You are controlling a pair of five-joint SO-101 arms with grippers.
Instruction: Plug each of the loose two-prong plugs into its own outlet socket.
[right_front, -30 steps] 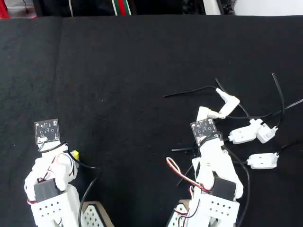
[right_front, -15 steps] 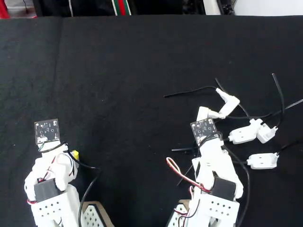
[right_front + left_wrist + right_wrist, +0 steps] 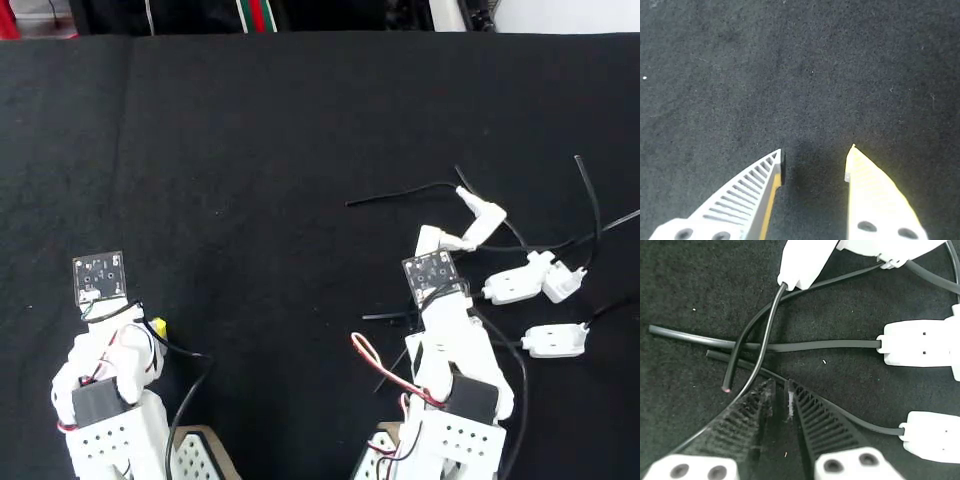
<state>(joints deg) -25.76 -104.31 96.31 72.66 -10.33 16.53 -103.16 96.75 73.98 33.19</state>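
Several white plug and socket pieces lie on the black cloth at the right. An angled piece (image 3: 481, 215) lies farthest back, a joined pair (image 3: 530, 279) sits nearer, and a single piece (image 3: 555, 340) is nearest. My right gripper (image 3: 780, 391) is shut low over the cloth just short of them, with a thin black cable (image 3: 740, 362) running under its fingertips. The wrist view shows the angled piece (image 3: 805, 260), the socket body (image 3: 920, 342) and the single piece (image 3: 935, 435) around it. My left gripper (image 3: 814, 161) stands open over bare cloth, holding nothing.
Loose black cables (image 3: 400, 192) cross and trail among the white pieces at the right. The left arm (image 3: 105, 370) and right arm (image 3: 450, 350) stand at the near table edge. Black cloth (image 3: 250, 150) covers the table's middle, back and left.
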